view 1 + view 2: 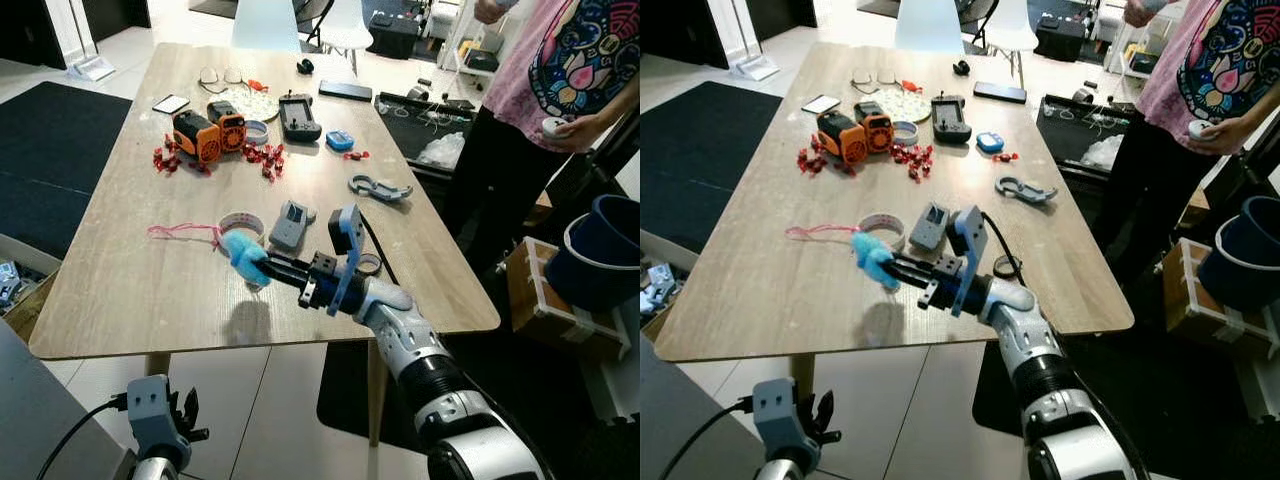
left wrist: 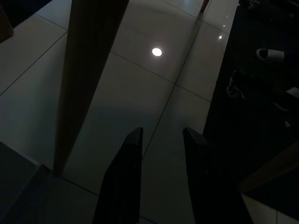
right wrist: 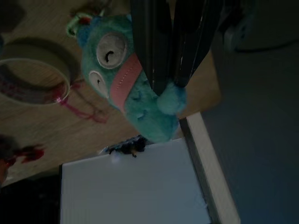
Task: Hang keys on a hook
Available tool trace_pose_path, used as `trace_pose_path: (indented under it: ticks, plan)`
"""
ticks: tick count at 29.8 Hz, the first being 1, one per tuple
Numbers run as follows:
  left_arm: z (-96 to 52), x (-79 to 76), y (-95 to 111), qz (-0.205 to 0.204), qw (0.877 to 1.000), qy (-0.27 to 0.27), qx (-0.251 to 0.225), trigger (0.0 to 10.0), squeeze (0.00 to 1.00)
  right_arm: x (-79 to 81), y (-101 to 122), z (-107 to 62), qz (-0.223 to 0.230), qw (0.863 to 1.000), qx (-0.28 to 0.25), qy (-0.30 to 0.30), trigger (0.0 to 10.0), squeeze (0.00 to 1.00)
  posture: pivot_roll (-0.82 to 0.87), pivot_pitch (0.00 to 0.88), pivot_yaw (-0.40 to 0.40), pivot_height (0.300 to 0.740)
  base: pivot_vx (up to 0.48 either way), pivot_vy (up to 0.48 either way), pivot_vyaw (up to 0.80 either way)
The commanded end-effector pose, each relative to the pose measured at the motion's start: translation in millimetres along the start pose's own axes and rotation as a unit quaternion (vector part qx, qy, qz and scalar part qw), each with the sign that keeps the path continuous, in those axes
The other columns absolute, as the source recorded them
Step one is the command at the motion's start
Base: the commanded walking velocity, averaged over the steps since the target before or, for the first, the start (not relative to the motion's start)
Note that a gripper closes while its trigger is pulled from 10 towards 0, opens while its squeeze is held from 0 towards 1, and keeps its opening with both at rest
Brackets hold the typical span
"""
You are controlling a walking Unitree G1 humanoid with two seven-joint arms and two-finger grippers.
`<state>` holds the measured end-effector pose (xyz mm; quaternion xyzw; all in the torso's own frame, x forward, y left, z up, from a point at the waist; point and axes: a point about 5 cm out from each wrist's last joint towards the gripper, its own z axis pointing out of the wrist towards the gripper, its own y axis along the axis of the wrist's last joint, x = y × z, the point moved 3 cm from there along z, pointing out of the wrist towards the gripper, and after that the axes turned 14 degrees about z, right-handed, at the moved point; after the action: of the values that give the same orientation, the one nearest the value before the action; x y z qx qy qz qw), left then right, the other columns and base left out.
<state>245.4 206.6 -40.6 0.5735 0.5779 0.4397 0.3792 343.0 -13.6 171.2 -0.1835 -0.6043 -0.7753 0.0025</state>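
I have the right gripper (image 1: 268, 268) clenched on the blue plush key charm (image 1: 244, 256), low and left of centre in the head view; the wrist camera shows both black fingers pinching the toy's furry lower end, its face and pink mouth pointing toward the palm. The charm hangs just above the wooden table (image 1: 120, 290), throwing a shadow on the near edge; a separate pink cord (image 1: 183, 231) lies on the wood toward the left of the frame, by a roll of tape (image 1: 240, 222). The charm's long axis runs roughly across the fingers, with the loop end down, and the arm follows from the lower right. A grey carabiner-style hook lies on the table beyond the gripper, but I cannot make out actual keys on the charm; they may be hidden behind the plush. The left gripper (image 2: 161, 154) hangs idle below the table edge at the lower left, fingers parted over dim floor tiles. A person (image 1: 540, 90) stands at the upper right, beside the table's far corner.
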Motion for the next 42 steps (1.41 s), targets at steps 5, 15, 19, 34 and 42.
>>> trace_pose_path:
  ticks: [5, 15, 19, 34, 42]
  plan:
    - [-3.2, -9.0, -5, -0.007, 1.000, -0.013, 0.005, 10.0, 0.00, 3.6, -9, -13.3, -0.015, 0.999, 0.033, 0.002, 0.0, 0.00, 0.07, 0.041, -0.089, 0.740, 0.000, 0.000, 0.00]
    - [-2.8, -10.8, -4, -0.007, 1.000, -0.018, 0.002, 10.0, 0.00, -10.1, -21, -48.5, -0.045, 0.992, 0.107, -0.055, 0.0, 0.00, 0.07, 0.057, -0.087, 0.740, 0.000, 0.000, 0.00]
    - [-4.2, -11.1, -5, -0.007, 1.000, -0.020, 0.003, 10.0, 0.00, -19.8, -18, -63.4, -0.055, 0.988, 0.116, -0.089, 0.0, 0.00, 0.07, 0.061, -0.086, 0.740, 0.000, 0.000, 0.00]
    - [-5.2, -12.4, -6, -0.007, 1.000, -0.021, 0.004, 10.0, 0.00, -48.8, 2, -77.0, -0.107, 0.969, 0.084, -0.208, 0.0, 0.00, 0.07, 0.069, -0.085, 0.740, 0.000, 0.000, 0.00]
    - [-4.0, -11.9, -5, -0.005, 1.000, -0.022, 0.003, 10.0, 0.00, -62.6, 26, -66.3, -0.125, 0.956, 0.027, -0.263, 0.0, 0.00, 0.06, 0.066, -0.078, 0.740, 0.000, 0.000, 0.00]
